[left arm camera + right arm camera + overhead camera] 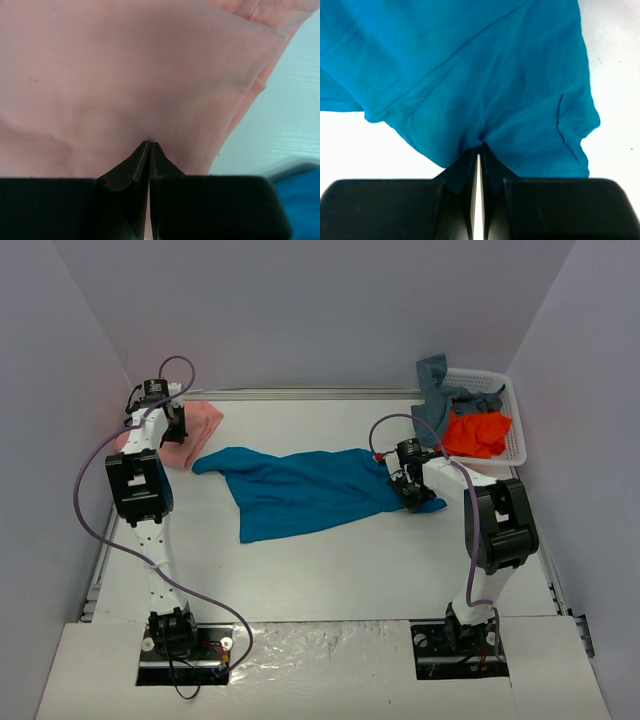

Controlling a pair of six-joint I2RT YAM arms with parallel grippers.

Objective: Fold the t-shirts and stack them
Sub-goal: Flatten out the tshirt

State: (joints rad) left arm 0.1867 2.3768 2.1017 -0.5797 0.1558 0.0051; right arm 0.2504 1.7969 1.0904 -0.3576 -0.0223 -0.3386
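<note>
At the far left, the left gripper (pixel 170 426) is pinching the pink shirt (pixel 203 423), jaws pressed together. The teal shirt (pixel 300 492) is lying spread across mid-table (pixel 400 570), and the right gripper (pixel 411 496) is clamping its right end, jaws closed tight on the cloth.

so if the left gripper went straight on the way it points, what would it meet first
The salmon-pink t-shirt. The left gripper is shut with its tips right at that cloth, apparently pinching it; nothing lies between.
</note>
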